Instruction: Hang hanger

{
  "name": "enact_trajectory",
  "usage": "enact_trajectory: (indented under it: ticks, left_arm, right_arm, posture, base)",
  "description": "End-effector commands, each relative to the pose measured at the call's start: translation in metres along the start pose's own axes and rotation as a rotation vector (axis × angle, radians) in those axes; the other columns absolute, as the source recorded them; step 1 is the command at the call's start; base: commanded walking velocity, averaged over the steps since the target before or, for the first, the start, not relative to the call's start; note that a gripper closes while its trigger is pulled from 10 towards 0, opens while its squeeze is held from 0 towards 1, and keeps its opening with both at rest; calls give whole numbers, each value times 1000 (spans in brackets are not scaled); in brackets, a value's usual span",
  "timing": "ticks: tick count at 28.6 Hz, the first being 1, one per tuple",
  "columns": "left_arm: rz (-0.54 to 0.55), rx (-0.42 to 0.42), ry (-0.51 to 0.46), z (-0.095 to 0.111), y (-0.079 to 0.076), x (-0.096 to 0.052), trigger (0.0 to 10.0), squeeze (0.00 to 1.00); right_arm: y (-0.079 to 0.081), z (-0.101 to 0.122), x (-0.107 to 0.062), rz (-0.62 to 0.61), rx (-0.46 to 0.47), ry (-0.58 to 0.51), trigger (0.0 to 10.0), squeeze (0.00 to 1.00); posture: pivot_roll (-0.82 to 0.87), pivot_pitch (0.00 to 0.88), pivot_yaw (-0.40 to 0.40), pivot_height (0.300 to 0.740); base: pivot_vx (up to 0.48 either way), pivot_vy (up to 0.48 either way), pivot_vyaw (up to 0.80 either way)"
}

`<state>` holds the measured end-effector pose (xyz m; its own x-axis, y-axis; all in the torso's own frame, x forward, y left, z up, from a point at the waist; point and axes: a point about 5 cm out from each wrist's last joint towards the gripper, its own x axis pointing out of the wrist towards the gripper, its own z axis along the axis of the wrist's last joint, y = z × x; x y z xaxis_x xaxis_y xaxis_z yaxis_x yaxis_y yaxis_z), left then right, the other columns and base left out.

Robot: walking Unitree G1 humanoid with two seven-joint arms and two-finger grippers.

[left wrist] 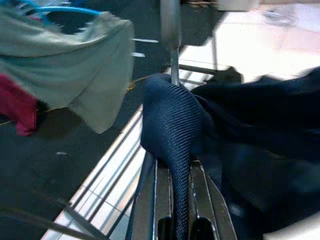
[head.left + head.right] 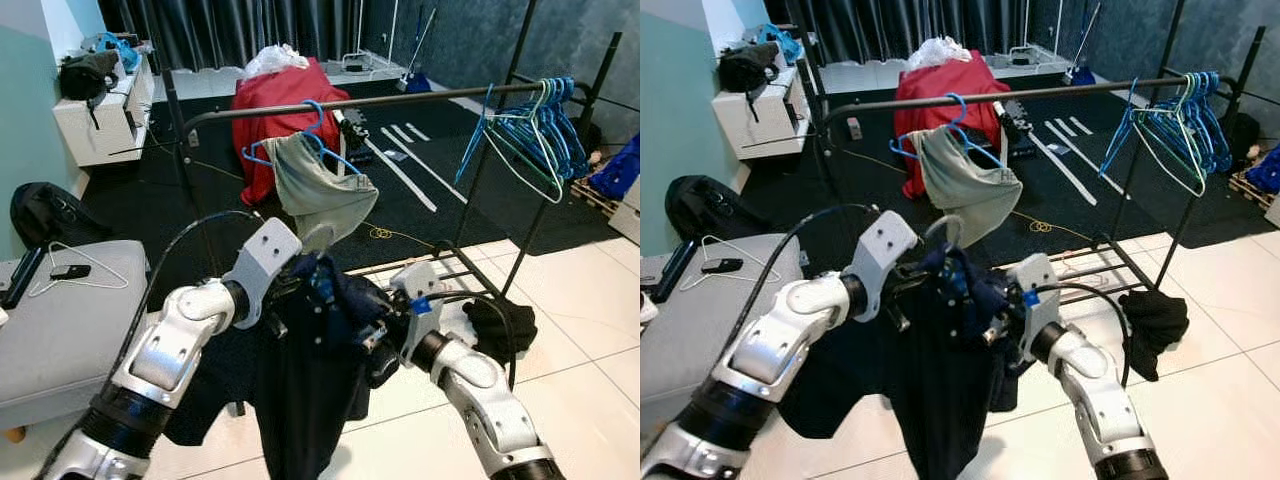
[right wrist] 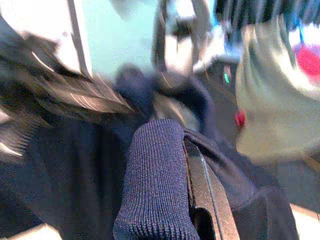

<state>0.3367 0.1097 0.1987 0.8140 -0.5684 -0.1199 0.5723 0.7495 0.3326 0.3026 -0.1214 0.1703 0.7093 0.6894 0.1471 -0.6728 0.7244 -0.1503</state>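
A dark navy garment on a hanger with a silver metal hook hangs between the robot's two arms, in front of and below the black clothes rail. The left gripper pinches a ribbed navy fold of the garment between its fingers, just under the hook. The right gripper also clamps ribbed navy cloth, its finger pressed against the fold.

On the rail, directly behind the garment, a grey-green cloth hangs on a blue hanger. Toward the rail's right end, a bunch of bare blue and green hangers hangs together. Under the rail, a black cloth lies on the white tile floor beside the rack's lower bars. Beyond the rail, a red cover drapes over something on the dark carpet.
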Motion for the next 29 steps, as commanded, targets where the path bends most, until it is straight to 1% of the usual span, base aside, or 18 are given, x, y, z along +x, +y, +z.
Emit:
enact_trajectory:
  ticks: [1,2,3,5,6,7,8,10,12,15,16,19,20,22,24,25,26,29]
  left_arm:
    - [110,-37,-6,0,14,-1,0,0]
    - [110,-37,-6,0,14,-1,0,0]
    - [172,-63,-33,2,21,-1,0,0]
    - [172,-63,-33,2,21,-1,0,0]
    - [263,-113,-94,8,34,-3,0,0]
    - [263,-113,-94,8,34,-3,0,0]
    - [312,-150,-160,16,45,-6,0,0]
    - [312,-150,-160,16,45,-6,0,0]
    - [346,-167,-205,20,54,-10,0,0]
    - [359,-166,-215,20,57,-11,0,0]
    - [373,-180,-236,22,61,-13,0,0]
    - [381,-191,-249,23,64,-14,0,0]
    - [354,-190,-272,26,65,-15,0,0]
    - [354,-190,-272,26,65,-15,0,0]
    - [168,-119,-300,31,53,-18,0,0]
    - [106,-97,-305,32,49,-20,0,0]
    - [69,-86,-315,32,46,-22,0,0]
    - [69,-86,-315,32,46,-22,0,0]
  right_arm:
    - [16,3,0,120,-20,-30,0,0]
    - [16,3,0,120,-20,-30,0,0]
    - [25,-3,-4,182,-16,-8,0,0]
    - [25,-3,-4,182,-16,-8,0,0]
    - [34,-14,-11,250,-11,49,0,0]
    - [34,-14,-11,250,-11,49,0,0]
    - [32,-23,-19,247,-18,98,0,0]
    - [32,-23,-19,247,-18,98,0,0]
    - [30,-28,-26,244,-34,125,0,0]
    - [29,-29,-28,247,-39,131,0,0]
    - [28,-34,-33,251,-41,166,0,0]
    - [27,-38,-37,255,-45,196,0,0]
    - [24,-44,-41,245,-52,234,0,0]
    - [24,-44,-41,245,-52,234,0,0]
    - [10,-47,-48,192,-79,274,0,0]
    - [6,-46,-50,172,-88,278,0,0]
    - [2,-44,-50,158,-90,271,0,0]
    - [2,-44,-50,158,-90,271,0,0]
  posture:
    - [-108,70,21,740]
    - [-108,70,21,740]
    - [-108,70,21,740]
    - [-108,70,21,740]
    - [-104,68,20,740]
    - [-104,68,20,740]
    - [-104,69,21,740]
    - [-104,69,21,740]
    - [-105,67,22,740]
    - [-105,67,22,740]
    - [-105,67,22,740]
    - [-105,67,22,740]
    - [-109,63,22,740]
    - [-109,63,22,740]
    - [-109,53,23,740]
    - [-109,53,23,740]
    - [-110,49,21,740]
    - [-110,49,21,740]
  base:
    - [0,0,0]
    - [0,0,0]
    - [0,0,0]
    - [0,0,0]
    - [0,0,0]
    - [0,0,0]
    - [0,0,0]
    - [0,0,0]
    - [0,0,0]
    - [0,0,0]
    - [0,0,0]
    - [0,0,0]
    - [0,0,0]
    - [0,0,0]
    - [0,0,0]
    - [0,0,0]
    - [0,0,0]
    - [0,0,0]
